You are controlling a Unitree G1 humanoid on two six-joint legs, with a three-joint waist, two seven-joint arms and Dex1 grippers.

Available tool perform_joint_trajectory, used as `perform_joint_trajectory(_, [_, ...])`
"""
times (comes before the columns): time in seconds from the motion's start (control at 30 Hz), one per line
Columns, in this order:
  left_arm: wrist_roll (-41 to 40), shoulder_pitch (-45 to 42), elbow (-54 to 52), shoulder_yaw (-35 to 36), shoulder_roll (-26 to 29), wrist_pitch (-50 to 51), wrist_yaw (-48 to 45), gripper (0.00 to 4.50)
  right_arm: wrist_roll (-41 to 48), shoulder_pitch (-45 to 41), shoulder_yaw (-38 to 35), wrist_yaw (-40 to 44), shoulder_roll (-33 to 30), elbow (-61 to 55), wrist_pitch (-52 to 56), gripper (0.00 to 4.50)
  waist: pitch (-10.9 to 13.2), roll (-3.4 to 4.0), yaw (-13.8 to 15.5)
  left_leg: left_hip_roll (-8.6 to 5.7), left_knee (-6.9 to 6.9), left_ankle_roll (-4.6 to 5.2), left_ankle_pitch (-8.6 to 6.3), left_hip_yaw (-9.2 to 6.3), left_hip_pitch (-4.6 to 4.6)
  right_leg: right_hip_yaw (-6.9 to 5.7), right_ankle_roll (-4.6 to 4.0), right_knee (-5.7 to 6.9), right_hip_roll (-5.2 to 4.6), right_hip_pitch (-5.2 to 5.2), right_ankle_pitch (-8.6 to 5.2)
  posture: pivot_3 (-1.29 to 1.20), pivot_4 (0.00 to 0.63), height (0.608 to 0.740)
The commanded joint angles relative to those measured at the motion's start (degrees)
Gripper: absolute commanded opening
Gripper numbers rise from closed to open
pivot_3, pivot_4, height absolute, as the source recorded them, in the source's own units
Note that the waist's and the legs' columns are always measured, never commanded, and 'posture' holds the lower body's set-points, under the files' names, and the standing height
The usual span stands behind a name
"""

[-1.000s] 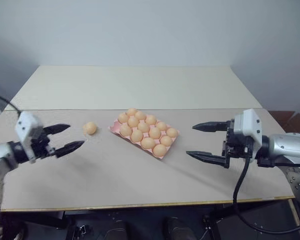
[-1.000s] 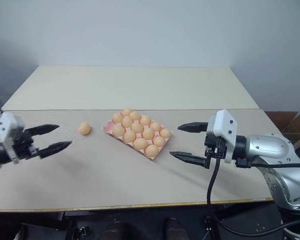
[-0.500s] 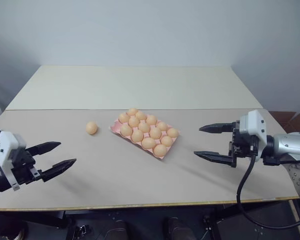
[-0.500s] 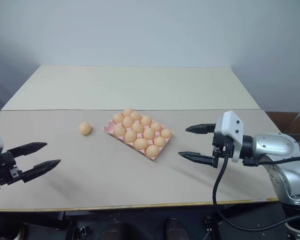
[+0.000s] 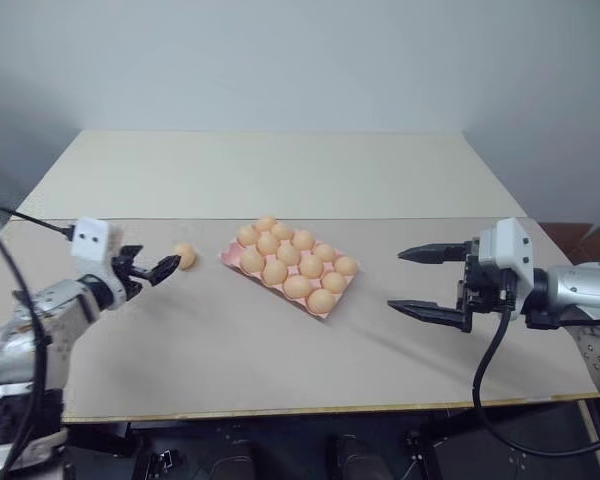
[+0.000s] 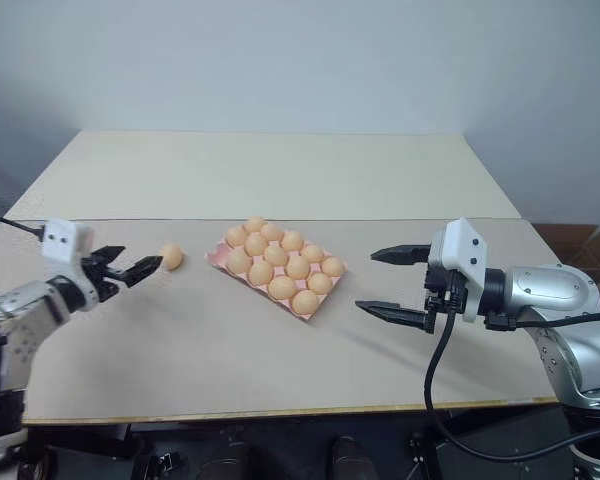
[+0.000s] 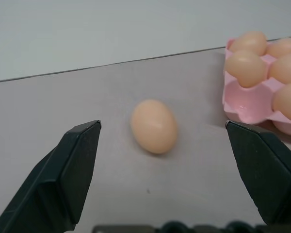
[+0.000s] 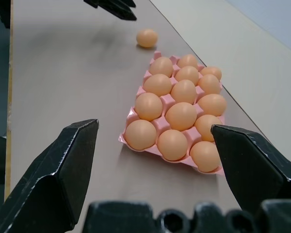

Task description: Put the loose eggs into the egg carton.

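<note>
Right now I see one loose egg lying on the grey table, just off the pink egg carton at its nine o'clock, apart from it; the carton sits mid-table with eggs in most of its cups, and one corner cup nearest the loose egg looks bare in the left wrist view. My left gripper is spread wide, its tips just short of the egg at the egg's nine o'clock, not touching; my right gripper hangs with its fingers parted too, holding nothing, well off at the carton's three o'clock.
</note>
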Motion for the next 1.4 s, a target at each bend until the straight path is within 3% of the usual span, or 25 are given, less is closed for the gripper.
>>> perform_joint_trajectory(0.03, [3.51, -4.2, 4.95, -1.49, -1.79, -4.16, 2.88, 4.48, 3.57, -0.63, -2.93, -0.5, 0.19, -2.65, 0.83, 4.32, 0.0, 0.0, 0.04, 0.01, 0.0, 0.0, 0.0, -0.02, -0.01, -0.01, 0.0, 0.02, 0.01, 0.0, 0.0, 0.0, 0.15, 0.74])
perform_joint_trajectory(0.47, [10.45, -14.48, 26.37, -5.89, -7.91, -12.56, 4.79, 4.48, 4.71, 1.48, -4.78, -1.69, -0.76, -5.59, 1.96, 4.32, -0.01, -0.03, 0.27, -0.02, 0.04, 0.0, 0.0, -0.02, 0.01, -0.01, 0.02, 0.03, 0.0, 0.05, 0.01, 0.0, 0.15, 0.74])
perform_joint_trajectory(0.73, [11.23, -14.95, 28.42, -5.6, -8.22, -15.22, 3.41, 2.04, 4.94, 2.51, -5.23, -2.8, -0.71, -6.71, 2.19, 4.32, -0.02, -0.03, 0.24, -0.02, 0.04, 0.0, 0.0, -0.03, 0.02, -0.01, 0.02, 0.05, 0.0, 0.06, 0.01, 0.0, 0.15, 0.74])
perform_joint_trajectory(0.8, [11.33, -14.73, 28.01, -5.18, -7.47, -15.78, 2.93, 1.75, 4.93, 3.04, -5.31, -3.04, -0.6, -7.11, 2.12, 4.32, -0.02, -0.04, 0.26, -0.02, 0.04, 0.0, 0.0, -0.03, 0.02, -0.01, 0.02, 0.05, 0.0, 0.06, 0.01, 0.0, 0.15, 0.74])
perform_joint_trajectory(1.13, [8.9, -15.64, 16.16, -8.34, -7.07, -17.05, -7.03, 1.75, 4.79, 3.15, -4.61, -4.24, -0.06, -7.55, 1.99, 4.32, -0.02, -0.03, 0.37, -0.03, 0.04, 0.0, 0.01, -0.04, 0.01, -0.01, 0.02, 0.04, -0.01, 0.06, 0.01, 0.0, 0.15, 0.74])
perform_joint_trajectory(1.33, [9.68, -17.93, 17.37, -12.67, -8.47, -17.31, -12.71, 1.75, 4.41, 4.95, -5.06, -5.86, 0.42, -9.08, 1.59, 4.32, -0.02, -0.04, 0.31, -0.03, 0.05, 0.0, 0.01, -0.04, 0.01, -0.01, 0.03, 0.05, -0.01, 0.06, 0.01, 0.0, 0.15, 0.74])
perform_joint_trajectory(1.4, [11.05, -18.24, 18.88, -14.2, -8.2, -18.44, -13.88, 2.39, 4.57, 5.42, -5.41, -6.49, 0.4, -9.68, 1.65, 4.32, -0.02, -0.04, 0.17, -0.04, 0.05, 0.01, 0.01, -0.04, 0.02, 0.01, 0.03, 0.05, -0.01, 0.06, 0.01, 0.0, 0.15, 0.74])
